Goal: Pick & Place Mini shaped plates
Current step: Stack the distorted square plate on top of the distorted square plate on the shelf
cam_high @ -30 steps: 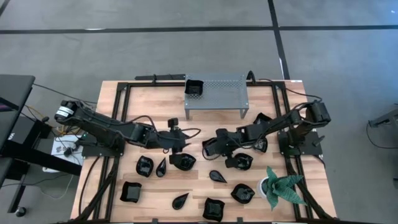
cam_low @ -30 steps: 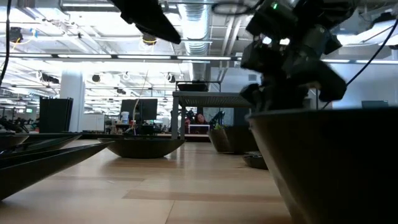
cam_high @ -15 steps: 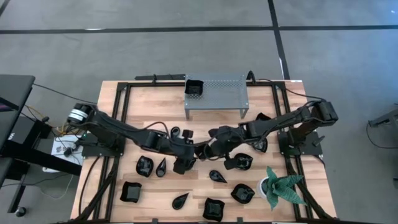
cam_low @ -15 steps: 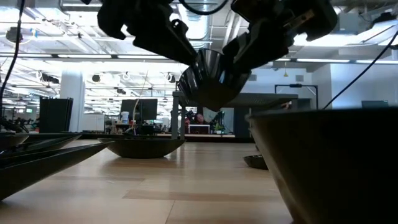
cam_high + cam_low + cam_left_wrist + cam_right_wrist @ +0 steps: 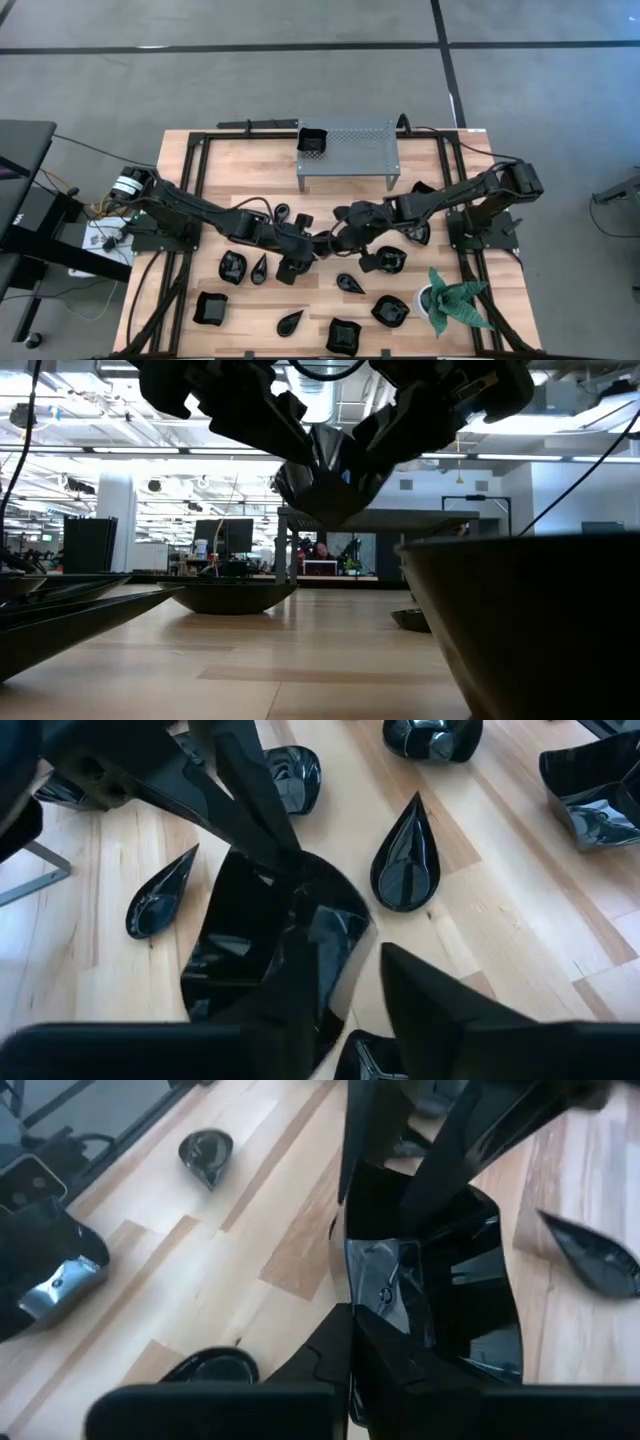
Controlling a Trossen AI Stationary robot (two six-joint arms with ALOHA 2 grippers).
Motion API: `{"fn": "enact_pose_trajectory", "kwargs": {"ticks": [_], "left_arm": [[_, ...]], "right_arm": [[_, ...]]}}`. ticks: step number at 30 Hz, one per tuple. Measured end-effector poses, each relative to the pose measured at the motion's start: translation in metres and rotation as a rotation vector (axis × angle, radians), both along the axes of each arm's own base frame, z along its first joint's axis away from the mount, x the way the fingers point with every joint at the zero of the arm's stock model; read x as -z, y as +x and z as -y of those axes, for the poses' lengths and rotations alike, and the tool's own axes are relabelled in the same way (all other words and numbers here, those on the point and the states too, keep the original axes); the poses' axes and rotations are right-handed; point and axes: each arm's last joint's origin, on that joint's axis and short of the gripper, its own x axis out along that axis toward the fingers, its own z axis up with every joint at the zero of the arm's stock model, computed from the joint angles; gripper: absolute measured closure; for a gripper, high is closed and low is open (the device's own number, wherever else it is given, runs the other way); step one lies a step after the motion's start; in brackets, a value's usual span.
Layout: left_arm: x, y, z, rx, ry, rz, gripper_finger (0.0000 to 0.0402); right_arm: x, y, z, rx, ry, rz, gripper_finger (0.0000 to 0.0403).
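Note:
A glossy black mini shaped plate [image 5: 325,485] with a wavy rim hangs in the air over the middle of the table. My right gripper [image 5: 336,238] reaches in from the right and is shut on it. My left gripper [image 5: 312,246] comes from the left and stands open at the plate's opposite rim. One left finger [image 5: 430,1005] is outside the plate, and the other lies over its hollow. Several other black plates lie on the wood: teardrops [image 5: 405,860], rounds [image 5: 233,266] and squares [image 5: 342,336]. My right gripper pinches the plate's rim [image 5: 365,1285] between its two fingers, on the side toward the table's right. The fingers slant down from the right. The plate is tilted and lifted clear of the table. My left gripper straddles the opposite rim [image 5: 355,965]; whether it touches I cannot tell.
A grey perforated shelf [image 5: 347,150] stands at the far edge, with a square black plate [image 5: 313,141] on its left end. A green spiky plant [image 5: 455,300] sits at the near right. Plates lie scattered across the near half. One plate [image 5: 530,620] fills the low view's right.
My right gripper has risen with the plate and carried it toward the table's middle, clear of the wood. My left gripper has moved right and down to meet it. Its fingers now stand at the plate's left rim.

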Motion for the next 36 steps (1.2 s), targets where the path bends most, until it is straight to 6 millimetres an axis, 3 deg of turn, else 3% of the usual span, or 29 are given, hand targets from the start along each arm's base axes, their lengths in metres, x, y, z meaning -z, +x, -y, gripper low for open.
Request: {"fn": "enact_pose_trajectory", "kwargs": {"ticks": [6, 12, 18, 21, 24, 27, 31, 36], "left_arm": [[0.000, 0.000, 0.001, 0.006, -0.004, -0.002, 0.0384], [0.000, -0.001, 0.002, 0.000, -0.006, -0.001, 0.0393], [-0.006, -0.001, 0.004, -0.020, 0.032, 0.024, 0.0392], [-0.030, 0.000, -0.007, -0.096, 0.146, 0.116, 0.0390], [-0.061, -0.003, -0.027, -0.152, 0.290, 0.213, 0.0392], [-0.089, -0.009, -0.060, -0.227, 0.358, 0.277, 0.0394], [-0.109, -0.021, -0.111, -0.324, 0.473, 0.299, 0.0392], [-0.111, -0.025, -0.173, -0.312, 0.435, 0.333, 0.0395]], "right_arm": [[-0.001, 0.001, 0.001, -0.038, -0.060, 0.038, 0.0370], [-0.006, -0.001, 0.006, -0.002, -0.171, 0.062, 0.0326], [-0.043, -0.021, 0.011, 0.179, -0.448, 0.032, 0.0293], [-0.067, -0.040, 0.016, 0.357, -0.596, 0.034, 0.0282], [-0.085, -0.062, 0.025, 0.505, -0.610, 0.038, 0.0276], [-0.091, -0.085, 0.035, 0.572, -0.491, 0.016, 0.0274], [-0.072, -0.105, 0.047, 0.593, -0.392, 0.026, 0.0275], [-0.042, -0.114, 0.062, 0.627, -0.314, 0.134, 0.0278]]}}
